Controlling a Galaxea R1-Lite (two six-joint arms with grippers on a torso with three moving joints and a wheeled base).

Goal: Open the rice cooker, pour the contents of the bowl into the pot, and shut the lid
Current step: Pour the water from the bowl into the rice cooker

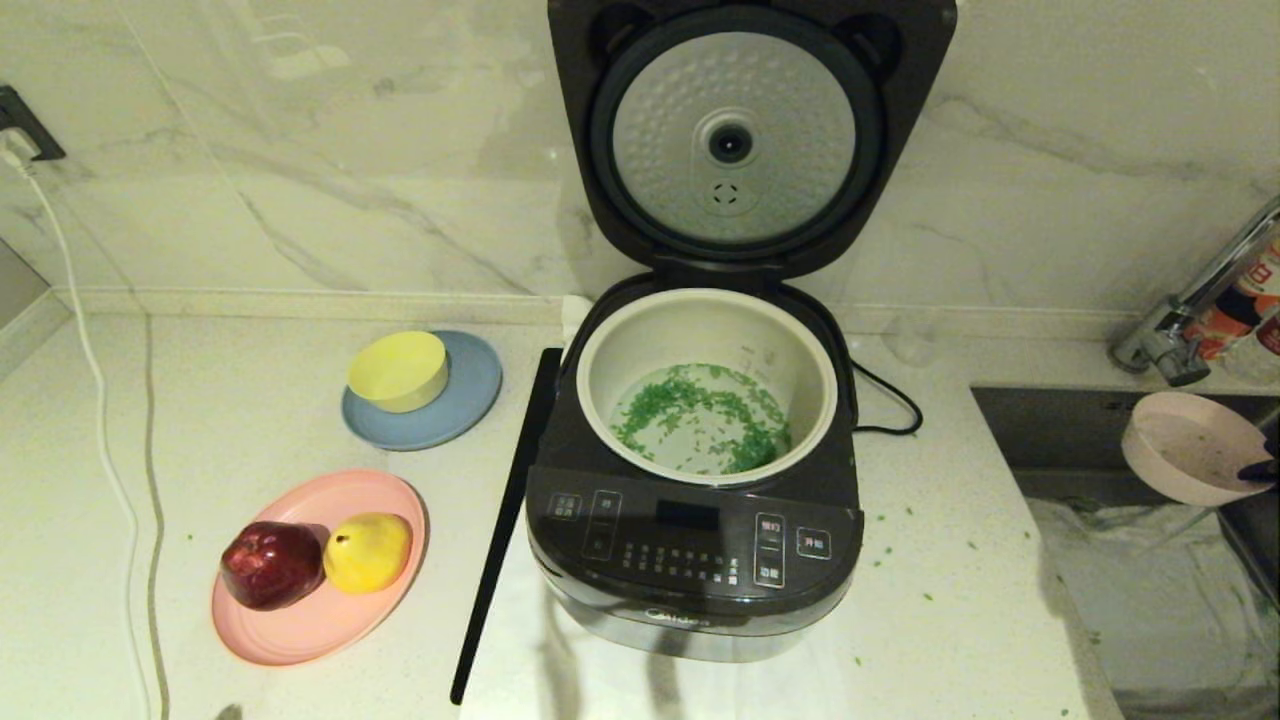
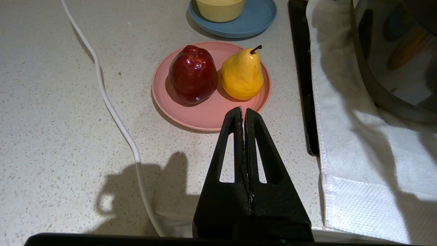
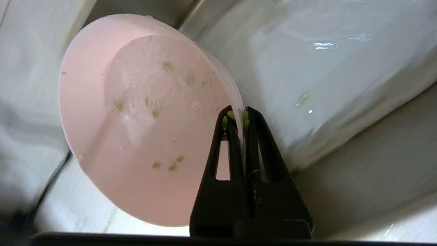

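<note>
The dark rice cooker point(image 1: 690, 550) stands at the middle of the counter with its lid point(image 1: 735, 140) swung up, dimpled silver plate facing me. Green bits point(image 1: 700, 415) lie scattered across the bottom of the off-white pot point(image 1: 705, 320). At the far right, over the sink, my right gripper point(image 3: 239, 114) is shut on the rim of the pale pink bowl point(image 1: 1190, 445) point(image 3: 146, 123), which is tilted and holds only a few stuck green bits. My left gripper point(image 2: 243, 110) is shut on nothing, high over the counter in front of the pink plate.
A pink plate point(image 1: 300, 630) carries a red apple point(image 1: 272, 563) and a yellow pear point(image 1: 367, 550). A yellow bowl point(image 1: 398, 370) sits on a blue plate point(image 1: 470, 400). A white cable point(image 1: 100, 440) runs down the left. Sink point(image 1: 1150, 580) and tap point(image 1: 1190, 320) at right. Stray green bits point(image 1: 905, 530) dot the counter.
</note>
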